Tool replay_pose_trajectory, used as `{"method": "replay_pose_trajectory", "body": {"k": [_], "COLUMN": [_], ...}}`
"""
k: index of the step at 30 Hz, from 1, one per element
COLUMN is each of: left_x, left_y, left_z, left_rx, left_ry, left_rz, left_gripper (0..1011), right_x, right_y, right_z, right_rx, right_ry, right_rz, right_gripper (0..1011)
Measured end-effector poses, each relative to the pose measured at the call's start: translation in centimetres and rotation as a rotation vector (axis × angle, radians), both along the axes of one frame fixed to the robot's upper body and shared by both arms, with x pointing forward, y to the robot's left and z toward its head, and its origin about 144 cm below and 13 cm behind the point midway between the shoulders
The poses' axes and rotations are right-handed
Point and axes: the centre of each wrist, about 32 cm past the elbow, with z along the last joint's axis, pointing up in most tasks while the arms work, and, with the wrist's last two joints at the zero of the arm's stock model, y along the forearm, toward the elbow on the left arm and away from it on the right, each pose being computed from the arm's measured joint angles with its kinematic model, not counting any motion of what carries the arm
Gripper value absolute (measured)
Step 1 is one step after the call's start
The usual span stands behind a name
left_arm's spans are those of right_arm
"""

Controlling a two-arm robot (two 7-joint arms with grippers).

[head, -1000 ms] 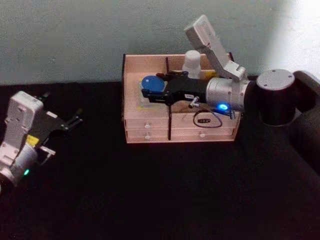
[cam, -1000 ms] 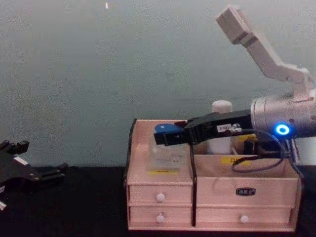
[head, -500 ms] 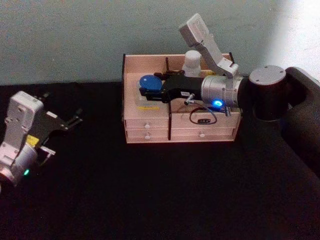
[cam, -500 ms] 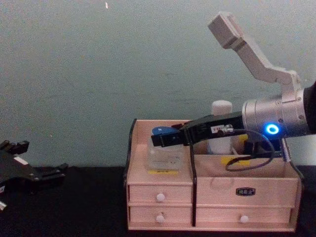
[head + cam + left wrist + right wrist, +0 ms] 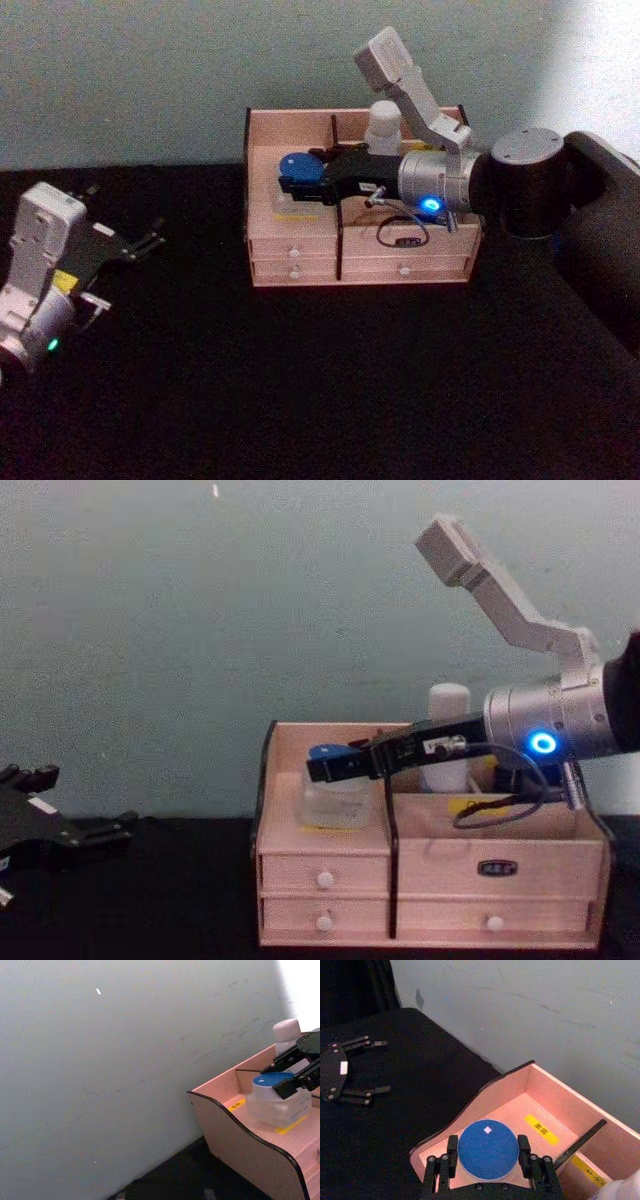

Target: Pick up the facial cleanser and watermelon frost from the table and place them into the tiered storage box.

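Inside tiered storage box, right tool pinching watermelon frost, jar body hidden.

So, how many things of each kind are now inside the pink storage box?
White bottles: 1, the facial cleanser
Blue-lidded jars: 1, the watermelon frost, between the right gripper's fingers
Total in the tiered storage box: 2

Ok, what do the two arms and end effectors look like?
Right end effector: black, slim fingers, on a silver wrist with a blue light ring, looping black cable and white angled camera mount. Left end effector: black too, with a white housing, yellow label and green light.
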Motion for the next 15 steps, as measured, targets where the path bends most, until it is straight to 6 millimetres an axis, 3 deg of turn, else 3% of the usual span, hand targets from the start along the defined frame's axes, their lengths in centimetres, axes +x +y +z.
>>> {"method": "replay_pose_trajectory", "body": {"k": [15], "left_x": [0.0], "left_y": [0.0], "left_z": [0.0], "left_rx": [0.0], "left_ry": [0.0], "left_rz": [0.0], "left_gripper": [1001], "right_x": [0.12], "right_y": [0.04], "right_z": [-0.04], "right_rx": [0.003], "right_ry": [0.004], "right_rz": [-0.005], "right_gripper": [708]}}
